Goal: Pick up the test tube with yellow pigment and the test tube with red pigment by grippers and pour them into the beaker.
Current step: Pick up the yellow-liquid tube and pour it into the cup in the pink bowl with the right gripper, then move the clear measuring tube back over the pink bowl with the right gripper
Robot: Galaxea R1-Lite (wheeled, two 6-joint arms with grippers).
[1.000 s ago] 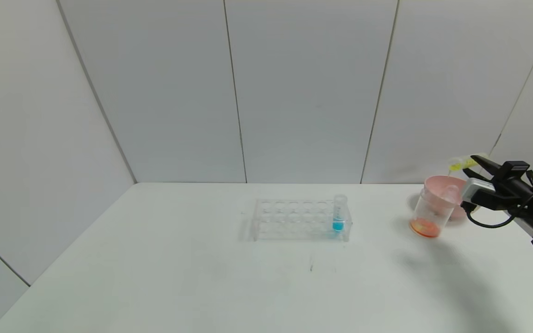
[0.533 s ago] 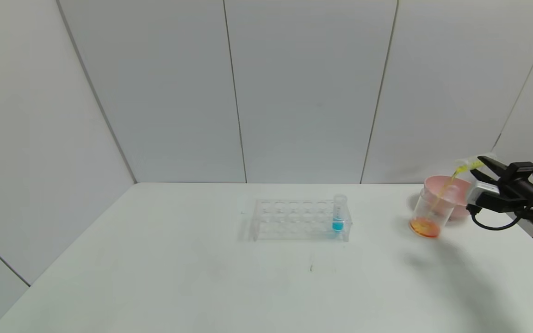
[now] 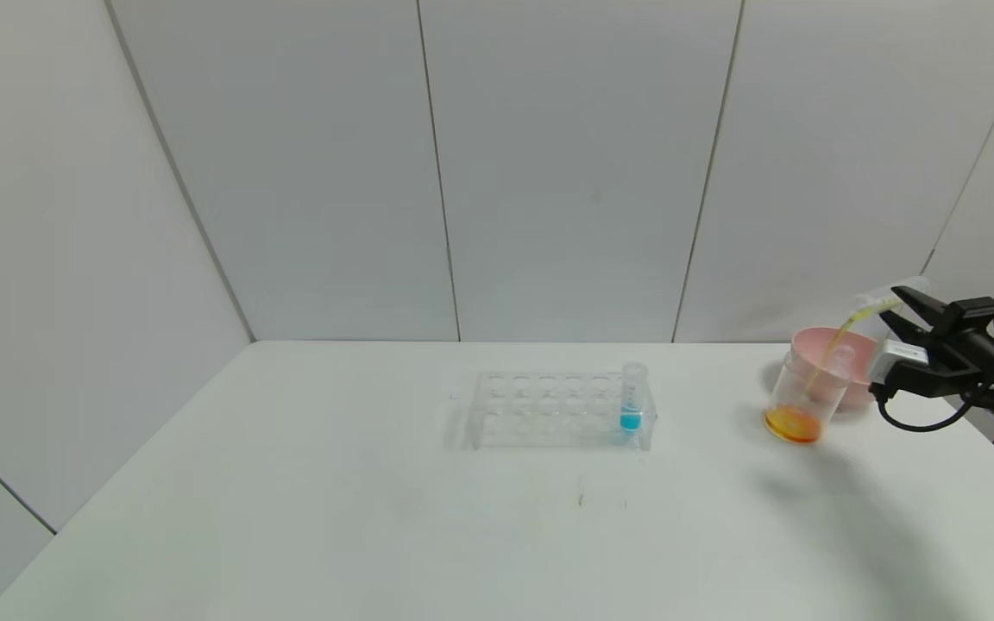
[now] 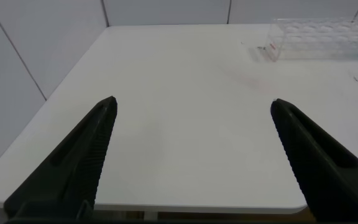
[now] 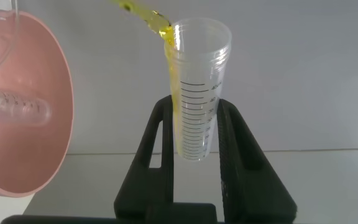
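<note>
My right gripper is shut on the test tube with yellow pigment and holds it tipped, mouth down, over the beaker. A thin yellow stream runs from the tube's mouth into the beaker, which holds orange liquid at its bottom. In the right wrist view the graduated tube sits between the gripper's black fingers, with yellow running along its wall. A clear tube with no colour showing lies in the pink bowl. My left gripper is open and empty in front of the table's left part.
The pink bowl stands right behind the beaker, near the back right wall. A clear tube rack in the table's middle holds a blue-bottomed tube at its right end; the rack also shows in the left wrist view.
My right gripper has tipped the yellow tube further over the beaker. The yellow liquid, which was already pouring a moment ago, still streams into the beaker.
</note>
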